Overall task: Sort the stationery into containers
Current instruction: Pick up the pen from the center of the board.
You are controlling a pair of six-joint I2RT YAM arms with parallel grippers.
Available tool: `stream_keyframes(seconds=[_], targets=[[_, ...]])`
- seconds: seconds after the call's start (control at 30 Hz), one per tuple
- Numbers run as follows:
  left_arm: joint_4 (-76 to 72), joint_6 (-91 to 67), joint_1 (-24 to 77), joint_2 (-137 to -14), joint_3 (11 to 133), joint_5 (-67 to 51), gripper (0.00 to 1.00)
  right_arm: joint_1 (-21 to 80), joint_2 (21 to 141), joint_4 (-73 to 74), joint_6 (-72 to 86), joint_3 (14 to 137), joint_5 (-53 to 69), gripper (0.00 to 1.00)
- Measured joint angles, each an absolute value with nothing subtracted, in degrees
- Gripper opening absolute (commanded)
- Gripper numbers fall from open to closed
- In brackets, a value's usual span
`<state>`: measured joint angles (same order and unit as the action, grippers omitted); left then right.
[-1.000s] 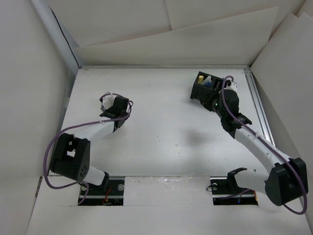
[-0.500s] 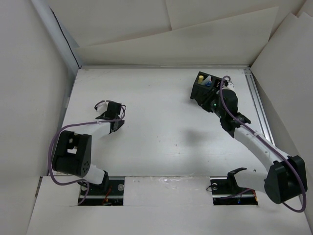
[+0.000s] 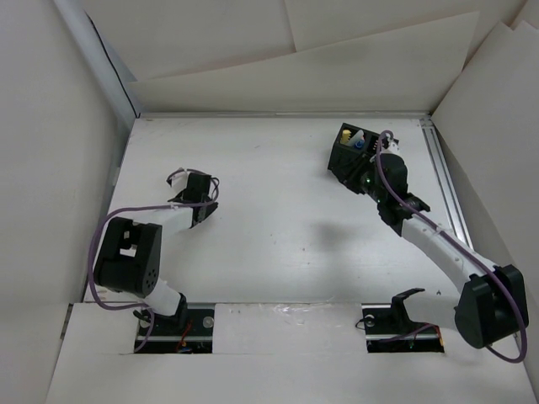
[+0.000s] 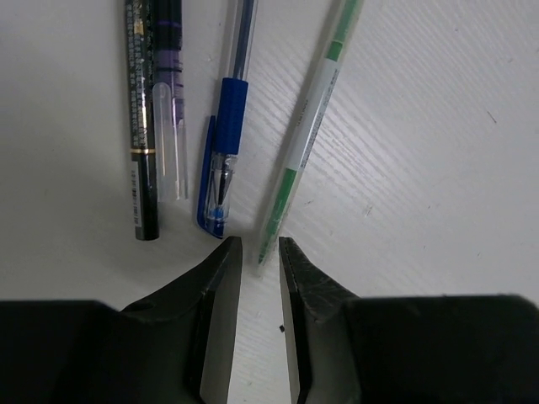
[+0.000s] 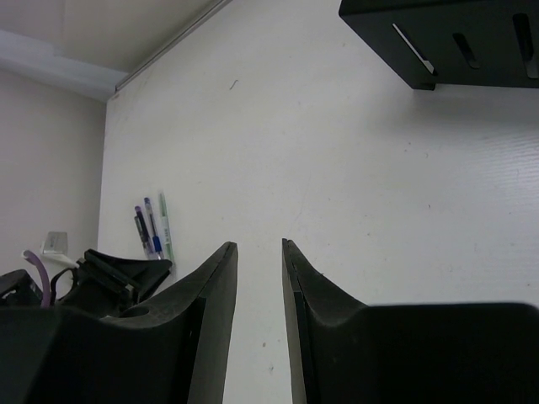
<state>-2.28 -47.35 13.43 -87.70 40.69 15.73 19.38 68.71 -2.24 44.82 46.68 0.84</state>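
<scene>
Four pens lie side by side on the white table in the left wrist view: a black pen, a purple pen (image 4: 150, 126) with a clear cap, a blue pen (image 4: 226, 126) and a green pen (image 4: 307, 126). My left gripper (image 4: 259, 252) is open by a narrow gap, and the green pen's tip lies just ahead of its fingertips. Nothing is between the jaws. My right gripper (image 5: 259, 252) is open and empty, high over the table near the black two-compartment box (image 5: 455, 42). In the top view the box (image 3: 341, 158) holds yellow and blue items (image 3: 357, 140).
In the right wrist view the pens (image 5: 153, 227) and my left gripper (image 5: 109, 273) show far off at the left. White walls ring the table; a metal rail (image 3: 442, 181) runs along its right side. My left gripper (image 3: 195, 189) sits at mid-left, my right gripper (image 3: 372, 170) beside the box.
My left arm has come down and its gripper has shifted a little toward the near edge. My right gripper has barely moved by the box.
</scene>
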Motion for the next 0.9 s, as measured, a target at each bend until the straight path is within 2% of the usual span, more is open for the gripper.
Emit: stream_keyframes(seconds=[0.2, 0.23, 0.3, 0.37, 0.57, 0.63, 0.67, 0.77, 0.9], targets=[[-2.61, -46.72, 13.43, -89.8, 42.52, 15.88, 0.12, 19.55, 69.1, -2.24, 44.82, 46.83, 1.34, 0.34], [-2.63, -46.61, 13.43, -89.84, 42.54, 15.9, 0.07, 19.55, 69.1, -2.24, 44.82, 46.85, 1.39, 0.34], [-2.7, -46.39, 13.43, -89.84, 42.57, 15.88, 0.06, 19.55, 69.1, -2.24, 44.82, 46.89, 1.45, 0.35], [-2.72, -46.15, 13.43, -89.84, 42.59, 15.88, 0.0, 19.55, 69.1, -2.24, 44.82, 46.89, 1.52, 0.35], [-2.83, -44.82, 13.74, -89.84, 42.63, 15.68, 0.0, 19.55, 69.1, -2.24, 44.51, 46.89, 1.54, 0.43], [-2.72, -44.23, 14.55, -89.95, 42.78, 16.34, 0.0, 19.55, 69.1, -2.24, 44.38, 46.89, 1.67, 0.48], [-2.68, -43.88, 15.42, -89.95, 42.81, 16.82, 0.0, 19.55, 69.1, -2.24, 44.36, 46.89, 1.78, 0.56], [-2.26, -42.85, 19.79, -89.95, 43.11, 17.47, 0.0, 19.59, 69.63, -2.22, 43.99, 47.2, 2.83, 0.66], [-2.52, -40.62, 26.13, -89.08, 43.16, 15.64, 0.0, 19.7, 73.12, -2.7, 43.24, 49.01, 6.96, 0.76]])
